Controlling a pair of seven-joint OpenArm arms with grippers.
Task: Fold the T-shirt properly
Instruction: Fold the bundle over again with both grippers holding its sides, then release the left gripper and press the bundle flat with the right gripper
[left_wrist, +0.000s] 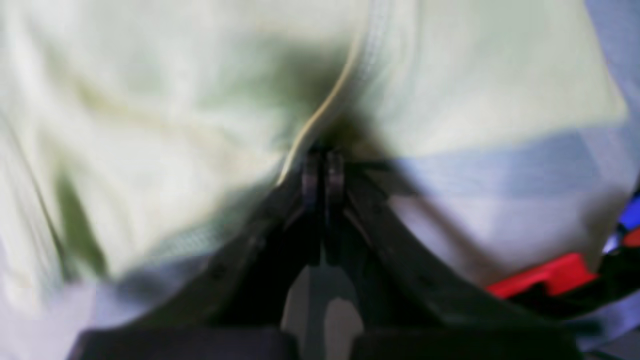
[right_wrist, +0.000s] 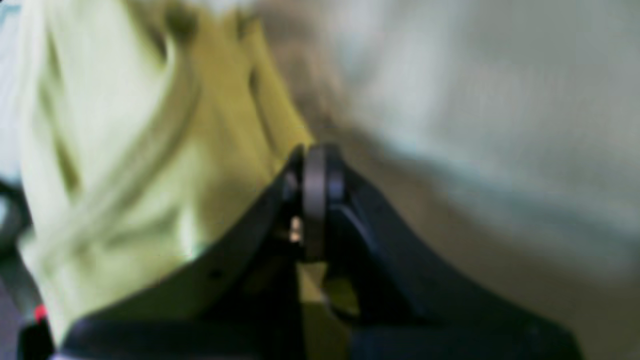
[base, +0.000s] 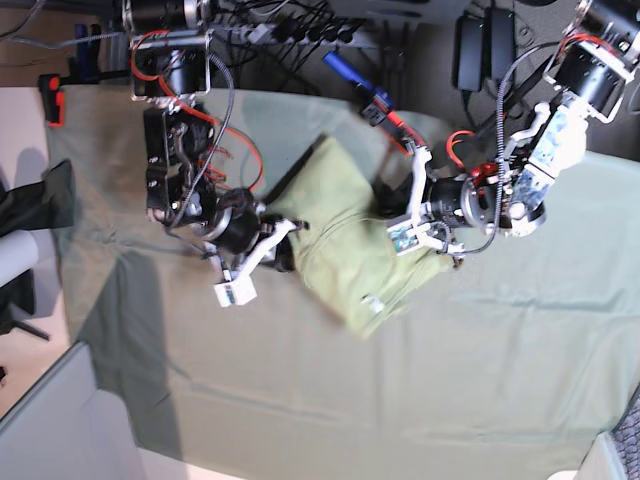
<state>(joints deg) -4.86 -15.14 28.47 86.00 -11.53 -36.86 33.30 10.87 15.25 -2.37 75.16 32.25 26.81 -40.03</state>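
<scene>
The lime T-shirt (base: 345, 245) is held up by both my grippers over the middle of the grey-green table cloth (base: 450, 380), with its small white label (base: 372, 303) near the front corner. My right gripper (base: 297, 229) is at the shirt's left edge. In the right wrist view the right gripper (right_wrist: 315, 167) is shut on a fold of the shirt (right_wrist: 125, 150). My left gripper (base: 386, 210) is at the shirt's right edge. In the left wrist view the left gripper (left_wrist: 322, 167) is shut on a stitched hem of the shirt (left_wrist: 150, 125). Both wrist views are blurred.
Cables and power adapters (base: 470, 45) crowd the back edge of the table. A red clamp (base: 56, 100) sits at the back left corner. A blue and red tool (base: 365, 90) lies behind the shirt. A red part (left_wrist: 545, 275) shows at the left wrist view's right.
</scene>
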